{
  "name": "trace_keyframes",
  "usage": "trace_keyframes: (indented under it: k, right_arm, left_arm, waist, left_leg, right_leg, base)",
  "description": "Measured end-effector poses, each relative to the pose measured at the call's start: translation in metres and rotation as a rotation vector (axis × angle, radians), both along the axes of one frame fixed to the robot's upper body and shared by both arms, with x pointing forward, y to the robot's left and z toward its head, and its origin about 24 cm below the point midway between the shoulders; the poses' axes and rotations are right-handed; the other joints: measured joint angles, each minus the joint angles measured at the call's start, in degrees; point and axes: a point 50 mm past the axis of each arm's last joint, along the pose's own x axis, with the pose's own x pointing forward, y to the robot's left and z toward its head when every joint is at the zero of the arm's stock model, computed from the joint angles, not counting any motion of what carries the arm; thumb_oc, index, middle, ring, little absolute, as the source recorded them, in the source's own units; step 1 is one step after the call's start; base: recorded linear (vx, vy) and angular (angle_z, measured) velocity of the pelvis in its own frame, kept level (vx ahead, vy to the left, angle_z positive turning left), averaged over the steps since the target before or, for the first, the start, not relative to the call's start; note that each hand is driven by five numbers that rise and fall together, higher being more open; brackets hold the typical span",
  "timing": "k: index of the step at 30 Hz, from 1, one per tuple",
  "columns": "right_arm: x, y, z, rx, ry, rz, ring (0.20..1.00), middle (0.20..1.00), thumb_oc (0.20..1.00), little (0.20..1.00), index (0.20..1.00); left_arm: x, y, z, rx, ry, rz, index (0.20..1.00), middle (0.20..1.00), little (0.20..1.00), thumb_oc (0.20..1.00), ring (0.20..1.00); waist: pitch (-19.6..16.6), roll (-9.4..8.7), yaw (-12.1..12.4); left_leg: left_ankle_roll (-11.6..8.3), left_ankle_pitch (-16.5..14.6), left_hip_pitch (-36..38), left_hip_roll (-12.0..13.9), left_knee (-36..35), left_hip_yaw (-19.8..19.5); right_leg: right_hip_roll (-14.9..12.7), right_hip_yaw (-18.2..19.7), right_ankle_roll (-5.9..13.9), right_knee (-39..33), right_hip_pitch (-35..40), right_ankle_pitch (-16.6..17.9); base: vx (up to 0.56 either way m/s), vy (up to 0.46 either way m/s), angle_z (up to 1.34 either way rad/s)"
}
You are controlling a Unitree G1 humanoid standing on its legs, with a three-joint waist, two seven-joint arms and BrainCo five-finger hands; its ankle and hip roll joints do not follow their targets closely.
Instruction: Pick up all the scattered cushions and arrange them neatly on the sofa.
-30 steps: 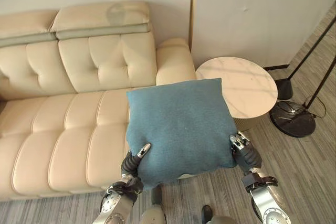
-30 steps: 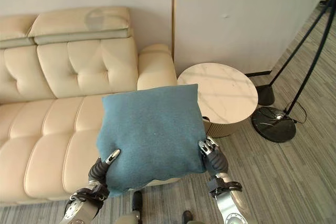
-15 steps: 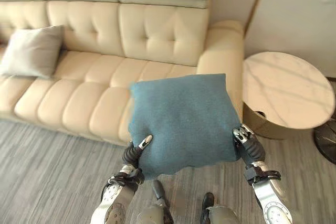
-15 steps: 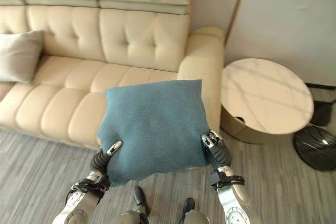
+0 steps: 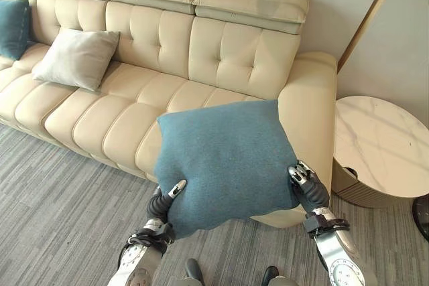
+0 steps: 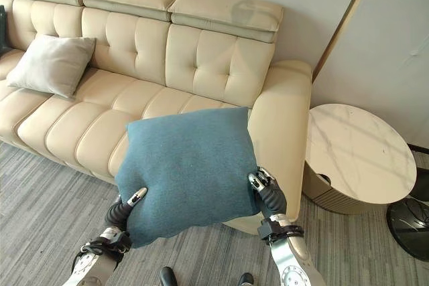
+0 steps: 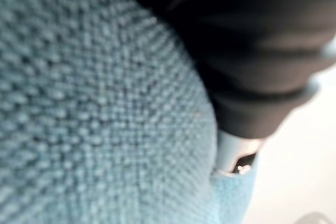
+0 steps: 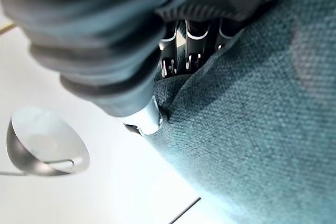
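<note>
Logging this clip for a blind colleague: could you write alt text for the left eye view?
Both robot hands, left hand and right hand, grip the lower corners of a teal cushion held up in front of a cream tufted sofa. A grey cushion and another teal cushion rest on the sofa's far seats; a round marble side table stands beside the armrest.

A square teal fabric cushion (image 5: 226,160) is held before a cream tufted leather sofa (image 5: 201,58), between the left hand (image 5: 166,199) at 7 o'clock and the right hand (image 5: 307,185) at 4 o'clock. A grey square cushion (image 5: 75,58) is seated at 10 o'clock on the sofa, a round marble-topped side table (image 5: 380,145) at 3 o'clock.
</note>
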Motion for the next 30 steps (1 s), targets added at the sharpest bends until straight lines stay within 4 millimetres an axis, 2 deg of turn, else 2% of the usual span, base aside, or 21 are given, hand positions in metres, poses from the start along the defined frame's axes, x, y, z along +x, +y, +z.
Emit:
trace_keyframes:
  k: [3, 5, 6, 7, 9, 10, 11, 12, 13, 14, 15, 16, 17, 18, 20, 23, 24, 25, 27, 28, 30]
  right_arm:
    - [0.001, -0.001, 0.001, 0.010, -0.008, -0.018, 0.200, 0.200, 0.200, 0.200, 0.200]
    - [0.000, -0.003, 0.001, 0.008, -0.007, -0.025, 0.200, 0.200, 0.200, 0.200, 0.200]
    - [-0.001, -0.004, 0.000, 0.007, -0.005, -0.030, 0.200, 0.200, 0.200, 0.200, 0.200]
    - [-0.001, -0.003, 0.000, 0.018, -0.006, -0.035, 0.200, 0.200, 0.200, 0.200, 0.200]
    - [-0.001, 0.001, 0.002, 0.032, -0.015, -0.035, 0.200, 0.200, 0.200, 0.200, 0.200]
    - [0.002, 0.002, 0.005, 0.032, -0.033, -0.031, 0.200, 0.200, 0.200, 0.200, 0.200]
    - [0.004, 0.002, 0.008, 0.034, -0.045, -0.027, 0.200, 0.200, 0.200, 0.200, 0.200]
    - [0.006, 0.001, 0.012, 0.034, -0.070, -0.033, 0.200, 0.200, 0.200, 0.200, 0.200]
    - [0.006, -0.001, 0.013, 0.030, -0.076, -0.034, 0.200, 0.200, 0.200, 0.200, 0.200]
    - [0.005, -0.003, 0.011, 0.038, -0.067, -0.053, 0.200, 0.200, 0.200, 0.200, 0.200]
    - [0.006, -0.004, 0.009, 0.044, -0.061, -0.068, 0.200, 0.200, 0.200, 0.200, 0.200]
    - [0.005, -0.006, 0.008, 0.041, -0.058, -0.073, 0.200, 0.200, 0.200, 0.200, 0.200]
    - [0.005, -0.008, 0.009, 0.026, -0.059, -0.067, 0.200, 0.200, 0.200, 0.200, 0.200]
    - [0.002, -0.010, 0.007, 0.027, -0.048, -0.067, 0.200, 0.200, 0.200, 0.200, 0.200]
    - [0.000, -0.014, 0.005, 0.023, -0.037, -0.081, 0.200, 0.200, 0.200, 0.200, 0.200]
    - [0.000, -0.015, 0.005, 0.017, -0.041, -0.082, 0.200, 0.200, 0.200, 0.200, 0.200]
    - [0.000, -0.016, 0.005, 0.012, -0.040, -0.081, 0.200, 0.200, 0.200, 0.200, 0.200]
    - [0.000, -0.016, 0.004, 0.011, -0.034, -0.080, 0.200, 0.200, 0.200, 0.200, 0.200]
    - [-0.002, -0.014, 0.003, 0.005, -0.028, -0.067, 0.200, 0.200, 0.200, 0.200, 0.200]
    - [-0.002, -0.014, 0.003, 0.004, -0.028, -0.066, 0.200, 0.200, 0.200, 0.200, 0.200]
    - [-0.001, -0.016, 0.004, -0.003, -0.034, -0.069, 0.200, 0.200, 0.200, 0.200, 0.200]
  left_arm:
    - [0.007, -0.001, 0.003, 0.015, -0.018, -0.006, 0.200, 0.200, 0.200, 0.200, 0.200]
    - [0.013, -0.002, 0.007, 0.041, -0.041, -0.013, 0.200, 0.200, 0.200, 0.200, 0.200]
    - [0.016, -0.004, 0.009, 0.042, -0.053, -0.020, 0.200, 0.200, 0.200, 0.200, 0.200]
    - [0.018, 0.000, 0.012, 0.055, -0.069, -0.005, 0.200, 0.200, 0.200, 0.200, 0.200]
    - [0.020, 0.006, 0.016, 0.075, -0.085, 0.004, 0.200, 0.200, 0.200, 0.200, 0.200]
    - [0.021, 0.007, 0.018, 0.080, -0.094, 0.009, 0.200, 0.200, 0.200, 0.200, 0.200]
    - [0.021, 0.007, 0.018, 0.078, -0.095, 0.014, 0.200, 0.200, 0.200, 0.200, 0.200]
    - [0.023, 0.003, 0.019, 0.084, -0.108, 0.010, 0.200, 0.200, 0.200, 0.200, 0.200]
    - [0.026, 0.001, 0.021, 0.087, -0.115, 0.006, 0.200, 0.200, 0.200, 0.200, 0.200]
    - [0.028, -0.002, 0.022, 0.098, -0.120, -0.005, 0.200, 0.200, 0.200, 0.200, 0.200]
    - [0.030, -0.002, 0.024, 0.107, -0.127, -0.010, 0.200, 0.200, 0.200, 0.200, 0.200]
    - [0.029, -0.004, 0.023, 0.103, -0.122, -0.013, 0.200, 0.200, 0.200, 0.200, 0.200]
    - [0.024, -0.005, 0.018, 0.092, -0.104, -0.005, 0.200, 0.200, 0.200, 0.200, 0.200]
    - [0.024, -0.007, 0.018, 0.100, -0.104, -0.007, 0.200, 0.200, 0.200, 0.200, 0.200]
    - [0.024, -0.009, 0.019, 0.099, -0.113, -0.011, 0.200, 0.200, 0.200, 0.200, 0.200]
    - [0.024, -0.011, 0.020, 0.090, -0.117, -0.010, 0.200, 0.200, 0.200, 0.200, 0.200]
    - [0.024, -0.011, 0.020, 0.089, -0.118, -0.010, 0.200, 0.200, 0.200, 0.200, 0.200]
    - [0.024, -0.010, 0.020, 0.089, -0.117, -0.008, 0.200, 0.200, 0.200, 0.200, 0.200]
    - [0.021, -0.008, 0.018, 0.093, -0.106, 0.000, 0.200, 0.200, 0.200, 0.200, 0.200]
    - [0.020, -0.008, 0.017, 0.088, -0.103, 0.002, 0.200, 0.200, 0.200, 0.200, 0.200]
    - [0.017, -0.011, 0.015, 0.077, -0.095, -0.001, 0.200, 0.200, 0.200, 0.200, 0.200]
  waist:
    - [0.13, -0.19, 0.14]
    - [0.39, 0.49, -0.66]
    - [0.61, 0.73, -1.27]
    - [0.74, 0.75, -2.15]
    - [0.77, 0.51, -3.35]
    - [1.35, -0.59, -3.16]
    - [1.48, -0.47, -3.20]
    - [1.91, -1.05, -3.54]
    - [2.70, -0.49, -3.51]
    - [3.04, -1.09, -3.70]
    - [3.77, -2.62, -3.84]
    - [4.25, -2.74, -3.02]
    - [4.17, -1.35, -2.45]
    - [4.29, -0.85, -2.95]
    - [4.01, -1.08, -3.51]
    - [3.43, -0.66, -3.56]
    - [3.13, -0.42, -3.65]
    - [2.95, -1.61, -3.51]
    - [1.72, -2.69, -2.72]
    - [1.46, -3.13, -3.10]
    - [1.04, -3.16, -2.73]
  left_leg:
    - [0.55, -2.26, -1.26, -1.17, 0.67, -1.79]
    - [1.11, -2.62, -1.31, -2.43, 0.53, -4.43]
    - [3.20, -1.27, -0.92, -2.71, 0.33, -7.18]
    - [3.95, -0.73, -1.88, -2.47, 0.03, -9.04]
    - [4.01, -0.64, -3.36, -2.69, -0.21, -11.80]
    - [5.05, 0.01, -3.98, -3.28, 0.24, -11.91]
    - [4.74, -0.21, -4.92, -3.32, 0.66, -12.70]
    - [5.07, -0.46, -6.31, -3.81, 1.05, -14.28]
    - [5.04, -0.48, -6.97, -3.85, 1.36, -15.45]
    - [3.63, -1.35, -6.48, -5.52, -0.02, -16.46]
    - [4.13, -3.44, -7.08, -6.61, 3.60, -16.05]
    - [3.78, -5.10, -7.00, -6.48, 8.33, -15.32]
    - [2.02, -7.58, -4.14, -5.38, 7.50, -15.44]
    - [1.79, -7.69, -2.78, -5.20, 5.70, -16.33]
    - [0.60, -8.36, -0.73, -4.39, 4.80, -16.24]
    - [-1.05, -9.47, -0.10, -2.35, 9.46, -15.96]
    - [-1.93, -10.14, -0.17, -1.97, 10.56, -15.73]
    - [-2.76, -10.82, -1.82, -1.46, 17.30, -15.69]
    - [-2.92, -10.82, -3.23, -1.24, 22.93, -15.12]
    - [-2.50, -11.91, -6.49, -0.57, 29.57, -14.35]
    - [-2.04, -13.05, -6.86, -0.76, 24.57, -14.99]
  right_leg:
    - [-2.55, -0.45, 1.29, 5.41, -1.43, -1.32]
    - [-5.88, 2.34, 1.45, 17.05, -5.45, -1.72]
    - [-6.60, 6.54, 1.91, 24.43, -9.29, -3.74]
    - [-3.31, 13.65, 1.90, 28.42, -12.80, -7.64]
    - [3.26, 20.80, 2.80, 22.57, -13.77, -9.71]
    - [5.25, 20.67, 1.00, 20.17, -16.01, -9.15]
    - [6.46, 21.22, 0.81, 17.67, -16.60, -9.09]
    - [7.31, 19.07, -0.21, 14.03, -19.14, -8.18]
    - [7.76, 17.35, 0.38, 11.48, -19.04, -7.71]
    - [6.65, 14.75, -0.64, 8.84, -19.01, -6.20]
    - [4.00, 11.75, -1.27, 8.74, -18.44, -4.06]
    - [3.34, 10.28, -1.14, 8.61, -17.79, -2.74]
    - [3.99, 8.85, -1.53, 9.07, -16.54, -1.28]
    - [3.97, 7.71, -1.70, 9.78, -15.55, -1.81]
    - [4.60, 7.53, -3.08, 10.76, -14.35, -2.89]
    - [6.61, 7.49, -6.16, 9.86, -11.54, -3.29]
    - [7.18, 7.85, -6.46, 9.75, -11.14, -4.01]
    - [7.90, 9.62, -7.81, 8.69, -10.14, -4.77]
    - [7.95, 11.37, -8.66, 7.26, -8.47, -3.62]
    - [8.12, 12.11, -10.70, 5.35, -6.56, -2.06]
    - [8.83, 15.80, -10.82, 3.32, -5.07, -2.23]
  base:
    - [0.08, 0.246, 0.37]
    - [0.01, 0.170, 0.67]
    - [0.08, 0.103, 0.66]
    - [0.12, 0.064, 0.87]
    - [0.18, 0.041, 0.85]
    - [0.32, 0.022, 0.56]
    - [0.28, -0.012, 0.70]
    - [0.44, -0.032, 0.79]
    - [0.29, -0.045, 1.24]
    - [0.18, -0.041, 1.07]
    - [0.16, -0.059, 0.87]
    - [0.39, -0.086, 0.16]
    - [0.51, -0.122, 0.12]
    - [0.53, -0.138, 0.20]
    - [0.31, -0.104, 0.34]
    - [0.27, -0.099, -0.01]
    - [0.27, -0.092, -0.29]
    - [0.18, -0.018, -0.38]
    - [0.16, 0.027, -0.54]
    - [0.20, 0.059, -0.68]
    - [0.24, 0.082, -0.76]
